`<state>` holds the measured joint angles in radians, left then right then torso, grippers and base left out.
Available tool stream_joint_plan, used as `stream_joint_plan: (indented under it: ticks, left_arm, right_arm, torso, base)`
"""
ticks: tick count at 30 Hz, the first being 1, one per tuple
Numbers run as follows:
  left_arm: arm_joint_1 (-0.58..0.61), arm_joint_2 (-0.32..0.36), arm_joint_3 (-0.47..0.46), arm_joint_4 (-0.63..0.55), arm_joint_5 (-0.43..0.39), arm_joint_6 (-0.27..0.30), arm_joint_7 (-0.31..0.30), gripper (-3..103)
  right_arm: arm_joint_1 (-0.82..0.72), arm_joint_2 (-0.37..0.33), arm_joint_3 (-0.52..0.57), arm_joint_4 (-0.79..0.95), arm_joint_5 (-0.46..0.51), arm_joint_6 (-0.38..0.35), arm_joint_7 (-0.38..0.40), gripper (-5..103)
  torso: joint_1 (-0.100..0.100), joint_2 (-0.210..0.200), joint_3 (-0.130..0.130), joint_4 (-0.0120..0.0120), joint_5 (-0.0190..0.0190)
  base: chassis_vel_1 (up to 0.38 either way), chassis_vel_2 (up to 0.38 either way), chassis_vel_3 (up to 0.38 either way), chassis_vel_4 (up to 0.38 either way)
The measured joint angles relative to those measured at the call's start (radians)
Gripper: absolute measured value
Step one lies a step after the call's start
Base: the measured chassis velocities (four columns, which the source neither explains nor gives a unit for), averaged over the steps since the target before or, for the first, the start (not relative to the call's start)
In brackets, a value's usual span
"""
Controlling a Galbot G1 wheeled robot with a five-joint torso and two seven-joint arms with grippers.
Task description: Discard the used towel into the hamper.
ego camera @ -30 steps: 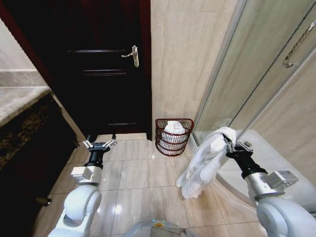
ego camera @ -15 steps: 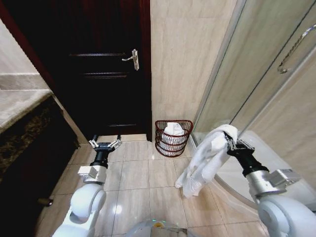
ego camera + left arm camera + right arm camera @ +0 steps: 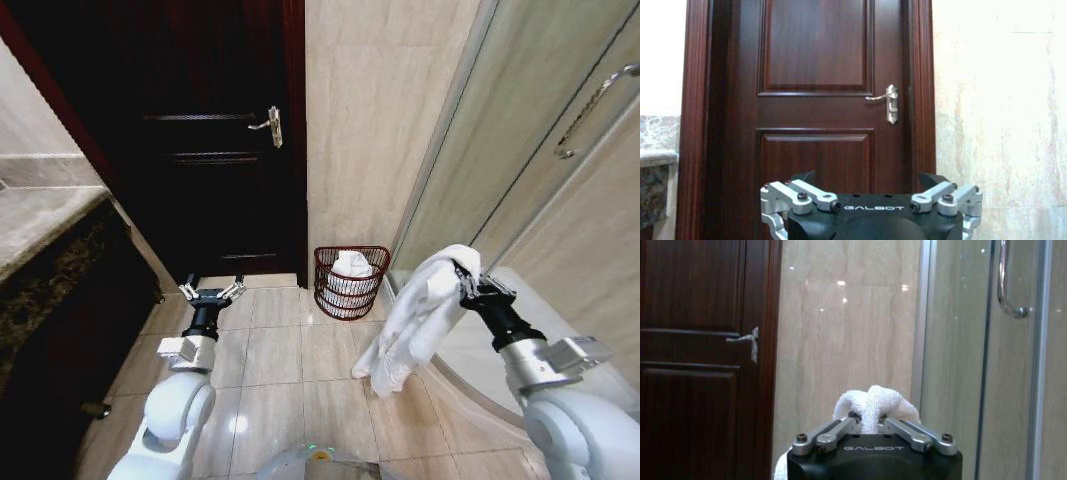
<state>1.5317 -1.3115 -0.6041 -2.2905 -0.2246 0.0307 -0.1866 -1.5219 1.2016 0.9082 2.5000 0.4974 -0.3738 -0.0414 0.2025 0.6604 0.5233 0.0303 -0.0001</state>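
A white towel [image 3: 415, 320] hangs in loose folds from my right gripper [image 3: 465, 282], which is shut on its top end at the right of the head view. In the right wrist view a bunch of the towel [image 3: 873, 405] sticks up between the closed fingers [image 3: 837, 431]. The hamper [image 3: 350, 281], a small reddish-brown wire basket with a white cloth inside, stands on the floor against the beige wall, ahead and to the left of the towel. My left gripper [image 3: 211, 294] is held open and empty low at the left, facing the door.
A dark wooden door [image 3: 215, 140] with a metal handle [image 3: 268, 124] fills the back left. A stone counter [image 3: 40, 220] runs along the left. A glass shower enclosure [image 3: 530, 150] and its curved base [image 3: 470, 360] close off the right. Beige floor tiles [image 3: 290, 380] lie between.
The whole picture has shifted a little, so the camera has moved. The right gripper still holds the hanging towel, and the left arm keeps its pose.
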Motion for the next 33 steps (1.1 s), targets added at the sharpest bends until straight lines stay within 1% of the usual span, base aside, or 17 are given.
stream_joint_plan:
  ticks: [4, 20, 27, 33]
  left_arm:
    - [0.005, 0.002, -0.005, -0.004, 0.000, 0.000, 0.000, 100]
    - [0.020, -0.002, -0.006, -0.017, 0.007, -0.003, 0.000, 100]
    - [0.027, -0.003, -0.012, -0.032, 0.006, -0.003, 0.000, 100]
    - [0.031, -0.007, -0.008, -0.035, 0.010, -0.003, 0.000, 100]
  right_arm:
    - [0.015, -0.009, 0.001, 0.000, 0.016, -0.011, 0.008, 5]
    - [0.012, -0.015, -0.001, 0.000, 0.017, -0.013, 0.005, 5]
    - [0.011, -0.017, -0.001, 0.000, 0.020, -0.013, 0.005, 5]
    - [0.009, -0.017, 0.003, 0.000, 0.022, -0.013, 0.003, 5]
  torso:
    - [0.009, 0.022, 0.013, 0.0000, 0.0001]
    - [0.035, 0.087, 0.053, -0.0001, 0.0001]
    - [0.050, 0.124, 0.074, 0.0000, 0.0001]
    - [0.061, 0.147, 0.086, 0.0000, 0.0001]
  base:
    - [0.000, 0.000, 0.000, 0.000]
    - [0.000, 0.000, 0.000, 0.000]
    - [0.000, 0.000, 0.000, 0.000]
    - [0.000, 0.000, 0.000, 0.000]
